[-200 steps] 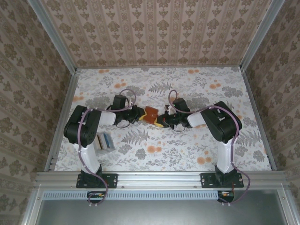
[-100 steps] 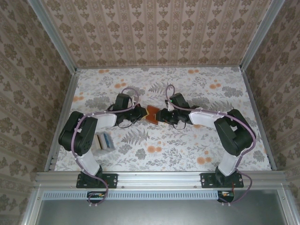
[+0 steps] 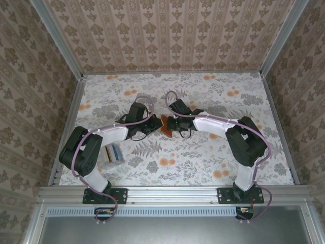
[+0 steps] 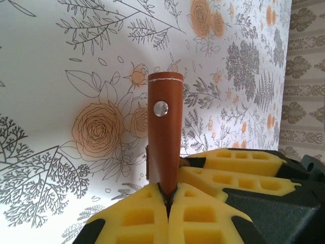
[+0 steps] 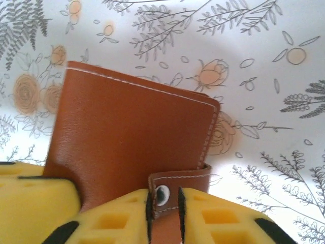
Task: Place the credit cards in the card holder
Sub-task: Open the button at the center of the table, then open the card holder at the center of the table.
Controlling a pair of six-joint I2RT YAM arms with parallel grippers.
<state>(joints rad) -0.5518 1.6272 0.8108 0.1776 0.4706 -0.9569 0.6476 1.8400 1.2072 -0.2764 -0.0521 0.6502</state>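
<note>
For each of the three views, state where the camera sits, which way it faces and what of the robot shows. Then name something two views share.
Top external: above and behind the bases, facing down at the table; both arms, left gripper and right gripper at the card holder.
Left wrist: facing along its shut yellow pads at the card holder, edge-on.
Right wrist: facing the holder's broad side and strap over its pads.
Shared: both wrist views show the card holder.

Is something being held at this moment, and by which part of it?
The brown leather card holder is held by the left gripper, which pinches one edge, and the right gripper is closing on its strap.
</note>
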